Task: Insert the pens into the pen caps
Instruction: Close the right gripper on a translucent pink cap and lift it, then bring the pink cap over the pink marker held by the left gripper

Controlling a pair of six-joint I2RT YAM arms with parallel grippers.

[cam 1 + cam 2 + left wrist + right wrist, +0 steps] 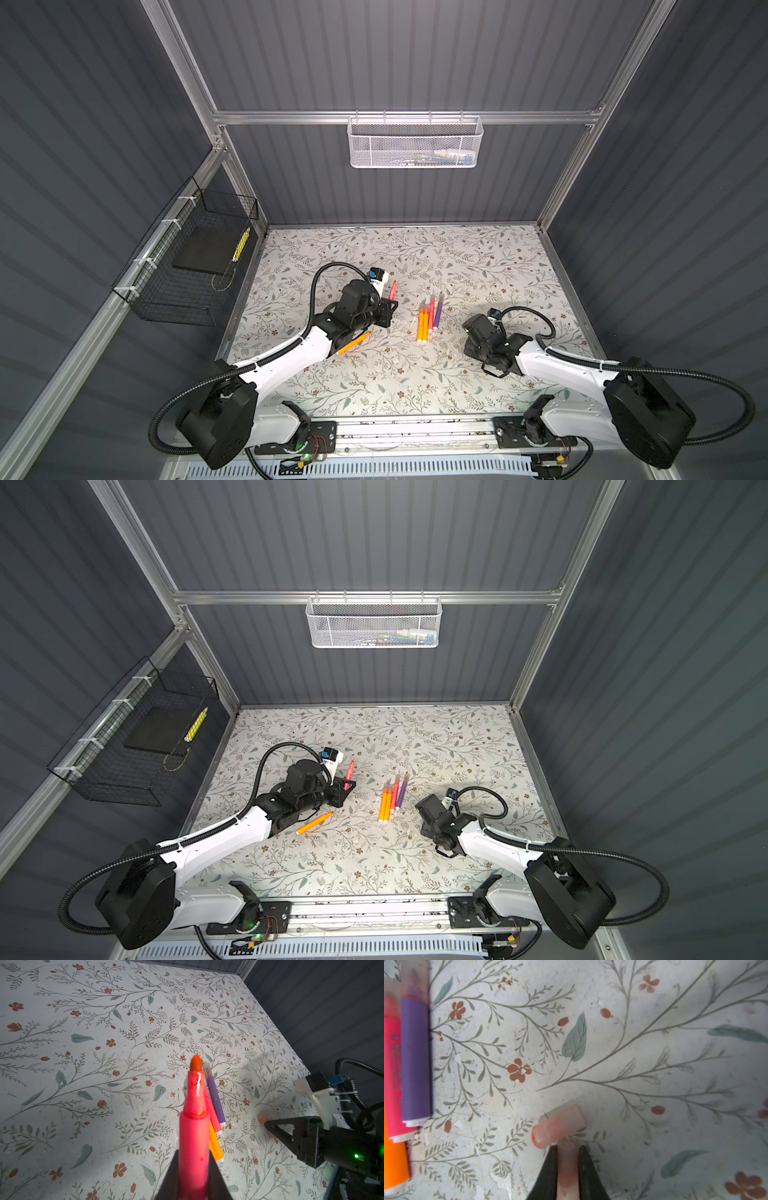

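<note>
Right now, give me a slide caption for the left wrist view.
Left gripper grips an uncapped red-pink pen; purple pen lies beyond on the floral table.

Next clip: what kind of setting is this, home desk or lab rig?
Probably a lab robot cell: an aluminium frame with grey ribbed wall panels encloses a floral-covered table, and a left arm and right arm stand on a rail at its front.

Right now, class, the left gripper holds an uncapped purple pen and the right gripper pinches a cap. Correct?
No: the left wrist view shows the left gripper holding an uncapped red-pink pen, not purple. The right gripper pinches a cap.
</note>
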